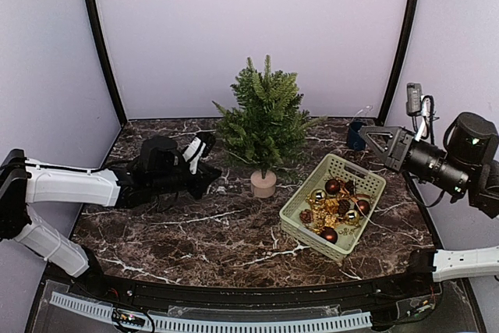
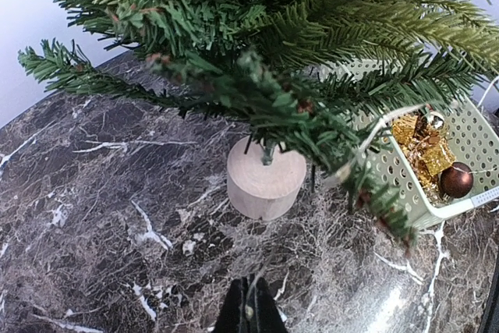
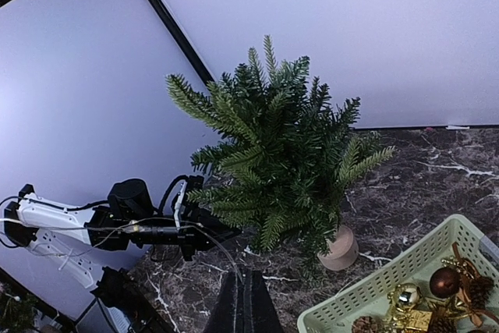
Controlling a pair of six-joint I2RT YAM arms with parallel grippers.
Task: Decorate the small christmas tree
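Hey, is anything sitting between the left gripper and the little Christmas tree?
Nothing visible: only open table lies between the left gripper and the small christmas tree; the basket sits on the tree's far side.

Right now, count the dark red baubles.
3 dark red baubles: one at the basket's far end, one by its right wall, one near its front corner. Others may hide.

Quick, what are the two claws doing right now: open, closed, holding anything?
Left claw: closed, holding a thin string of lights.
Right claw: closed, holding a thin string of lights.
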